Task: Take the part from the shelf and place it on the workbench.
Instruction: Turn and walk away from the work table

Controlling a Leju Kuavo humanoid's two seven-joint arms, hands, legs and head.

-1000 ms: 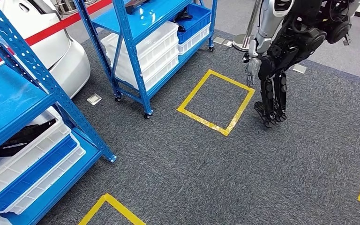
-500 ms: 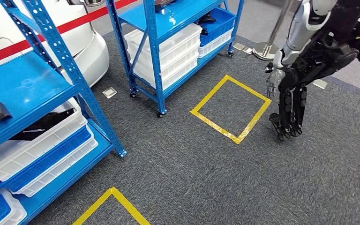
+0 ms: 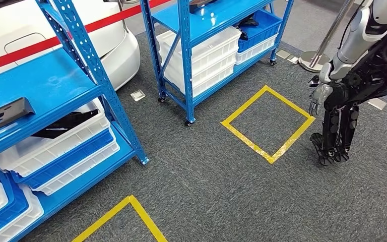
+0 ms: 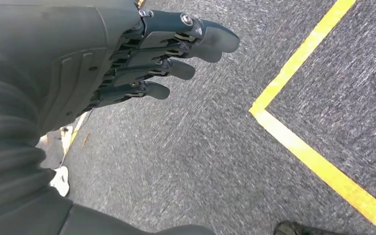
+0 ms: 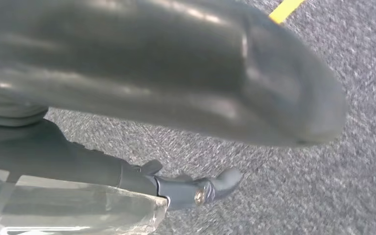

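I see a grey carpet floor (image 3: pixel 221 186) with yellow tape squares (image 3: pixel 268 123) on it. At the left of the frame stands a blue shelf (image 3: pixel 45 96); on its board lies a flat black part (image 3: pixel 2 115), and below are white and blue bins (image 3: pixel 55 151). At the upper middle, a second blue shelf (image 3: pixel 209 17) carries white bins (image 3: pixel 201 53).

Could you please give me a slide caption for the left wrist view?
Empty left hand hanging above grey carpet beside a yellow tape corner.
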